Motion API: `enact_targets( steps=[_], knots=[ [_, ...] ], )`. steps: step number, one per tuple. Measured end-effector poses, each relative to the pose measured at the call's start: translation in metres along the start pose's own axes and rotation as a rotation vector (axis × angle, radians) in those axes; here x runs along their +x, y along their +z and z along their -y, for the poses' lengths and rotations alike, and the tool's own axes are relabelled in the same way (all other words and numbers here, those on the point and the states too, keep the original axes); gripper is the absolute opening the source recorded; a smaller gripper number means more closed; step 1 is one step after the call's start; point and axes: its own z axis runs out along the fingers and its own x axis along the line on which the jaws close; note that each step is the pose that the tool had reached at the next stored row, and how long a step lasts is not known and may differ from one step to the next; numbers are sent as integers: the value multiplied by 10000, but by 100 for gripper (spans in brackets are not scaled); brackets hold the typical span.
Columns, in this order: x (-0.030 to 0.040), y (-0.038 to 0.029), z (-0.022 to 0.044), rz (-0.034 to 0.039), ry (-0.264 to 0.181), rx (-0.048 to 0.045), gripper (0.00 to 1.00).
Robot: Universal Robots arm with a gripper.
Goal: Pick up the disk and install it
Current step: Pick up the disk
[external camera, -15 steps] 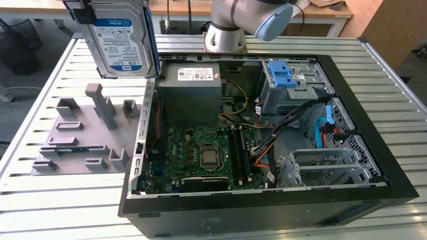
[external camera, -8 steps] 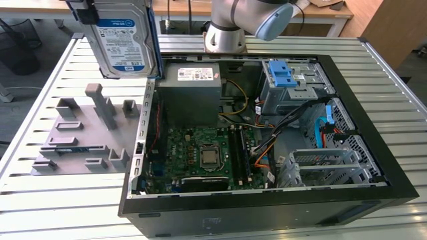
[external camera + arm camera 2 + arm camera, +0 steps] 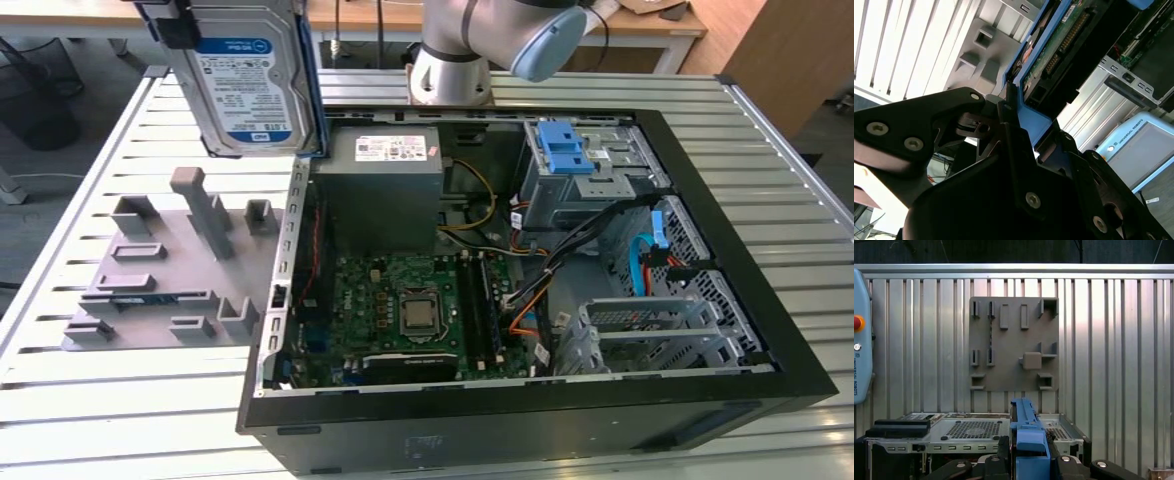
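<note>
Over the grey slotted holder [image 3: 167,270] at the exterior view's left, just outside the open computer case [image 3: 534,425]: hanging upright in the air, label outward, well clear of the slatted tabletop [image 3: 80,400]. Thus for the disk [image 3: 247,75]. Gripped along its blue bracket [image 3: 1026,435] by the pincer [image 3: 1009,102] (clamped tight on both sides, per the second wrist view), jutting straight out from it. Not yet seated inside the case.
</note>
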Motion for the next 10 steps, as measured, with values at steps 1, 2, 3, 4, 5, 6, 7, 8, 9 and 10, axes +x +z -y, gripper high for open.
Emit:
enact_targets(
  steps=[1,2,3,4,5,6,7,8,9,10],
  knots=[
    [0,0,3,0,0,1,36],
    [0,0,6,0,0,0,36],
    [0,0,10,0,0,0,36],
    [-1,0,14,-1,0,-1,36],
    [0,1,19,1,0,0,36],
    [0,1,23,1,0,0,36],
    [-1,0,28,0,0,0,36],
    [-1,1,32,0,0,0,36],
    [-1,1,38,0,0,0,36],
    [-1,0,42,0,1,0,36]
  ],
)
